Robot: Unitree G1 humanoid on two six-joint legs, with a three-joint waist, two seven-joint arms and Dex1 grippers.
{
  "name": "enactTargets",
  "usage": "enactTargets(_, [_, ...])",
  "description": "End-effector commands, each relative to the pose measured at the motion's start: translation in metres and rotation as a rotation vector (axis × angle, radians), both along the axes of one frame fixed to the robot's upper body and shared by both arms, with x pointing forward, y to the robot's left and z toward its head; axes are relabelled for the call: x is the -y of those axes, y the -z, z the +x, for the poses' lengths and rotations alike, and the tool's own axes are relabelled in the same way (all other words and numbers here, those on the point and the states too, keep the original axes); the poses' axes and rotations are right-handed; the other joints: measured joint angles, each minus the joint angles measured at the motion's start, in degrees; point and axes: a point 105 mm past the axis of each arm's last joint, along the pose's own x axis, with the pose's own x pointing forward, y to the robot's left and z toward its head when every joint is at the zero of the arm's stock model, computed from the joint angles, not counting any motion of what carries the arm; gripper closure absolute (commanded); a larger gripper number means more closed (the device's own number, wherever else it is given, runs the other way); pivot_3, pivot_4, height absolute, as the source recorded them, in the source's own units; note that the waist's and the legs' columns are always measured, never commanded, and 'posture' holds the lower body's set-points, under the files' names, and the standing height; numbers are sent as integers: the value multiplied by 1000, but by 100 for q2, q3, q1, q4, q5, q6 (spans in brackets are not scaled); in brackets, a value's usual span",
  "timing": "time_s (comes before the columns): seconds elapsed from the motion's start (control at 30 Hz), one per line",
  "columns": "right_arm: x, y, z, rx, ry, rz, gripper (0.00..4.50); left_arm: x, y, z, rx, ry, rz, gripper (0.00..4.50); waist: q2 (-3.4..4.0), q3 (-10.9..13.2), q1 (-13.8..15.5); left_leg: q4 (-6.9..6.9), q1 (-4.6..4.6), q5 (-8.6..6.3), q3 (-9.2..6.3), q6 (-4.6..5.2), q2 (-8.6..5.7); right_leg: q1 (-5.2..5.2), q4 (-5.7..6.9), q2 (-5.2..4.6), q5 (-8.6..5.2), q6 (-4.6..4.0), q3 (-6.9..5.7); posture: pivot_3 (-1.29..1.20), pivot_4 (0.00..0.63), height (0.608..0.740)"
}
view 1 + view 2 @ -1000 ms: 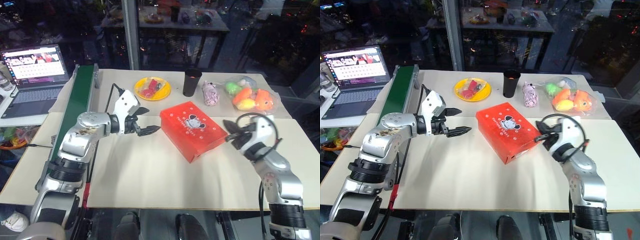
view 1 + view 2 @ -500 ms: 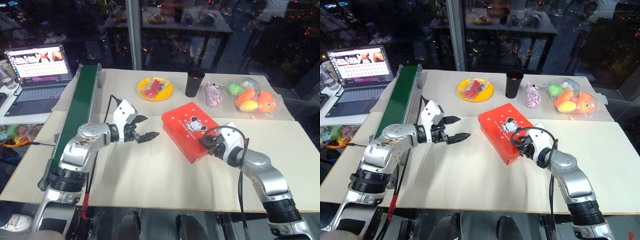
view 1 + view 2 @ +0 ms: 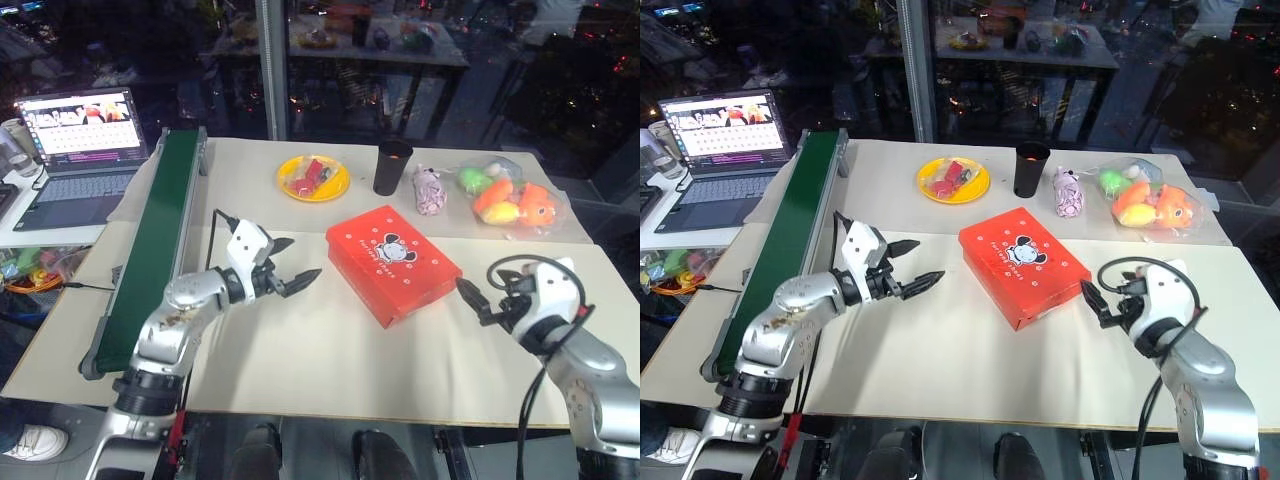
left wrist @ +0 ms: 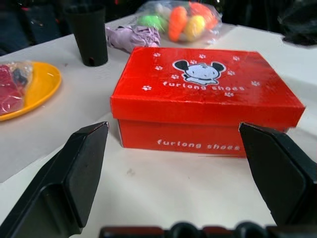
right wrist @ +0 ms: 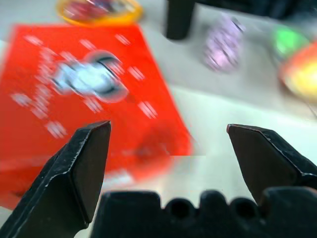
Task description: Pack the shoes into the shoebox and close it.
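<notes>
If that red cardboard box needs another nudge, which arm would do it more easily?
Probably the right: the right gripper hangs open beside the closed red cardboard shoebox, while the left gripper is farther off.

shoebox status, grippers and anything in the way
Left gripper open, empty, left of box. Right gripper open, empty, right of box. Shoebox lid closed, no gripper touching it now. Nothing blocking either side.

Round yellow plate point(image 3: 313, 178), black cup point(image 3: 392, 167), pink plush toy point(image 3: 430, 190), bagged toy fruit point(image 3: 510, 203), open laptop point(image 3: 78, 140), green conveyor belt point(image 3: 152, 250) on white table point(image 3: 330, 350).
</notes>
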Motion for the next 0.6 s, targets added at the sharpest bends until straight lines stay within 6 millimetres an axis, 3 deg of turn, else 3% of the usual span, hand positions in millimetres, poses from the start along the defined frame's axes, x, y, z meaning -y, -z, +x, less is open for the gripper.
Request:
enactTargets(0.03, [15,-10,-9,95,90,-37,72,1,3,-6,54,-26,-8,0,1,0,-39,0,6,0,0,0,0,2,2,0,-11,-7,1,0,150,736])
enactTargets(0.23, [16,20,-19,88,154,-22,72,-12,35,-2,28,-175,-42,0,5,-5,-62,-6,31,-3,3,-4,0,19,-2,-1,-16,-3,4,0,150,736])
enactTargets(0.37, [1,44,-20,71,134,9,72,-22,59,-5,11,-246,-41,0,9,-14,-79,-9,36,-16,3,-25,1,20,-1,-1,-16,-5,6,0,150,736])
enactTargets(0.6, [-6,54,-13,72,105,13,72,-32,79,-9,14,-289,-18,0,13,-16,-65,-11,35,-29,5,-43,0,17,-3,-3,-17,-7,6,0,150,736])
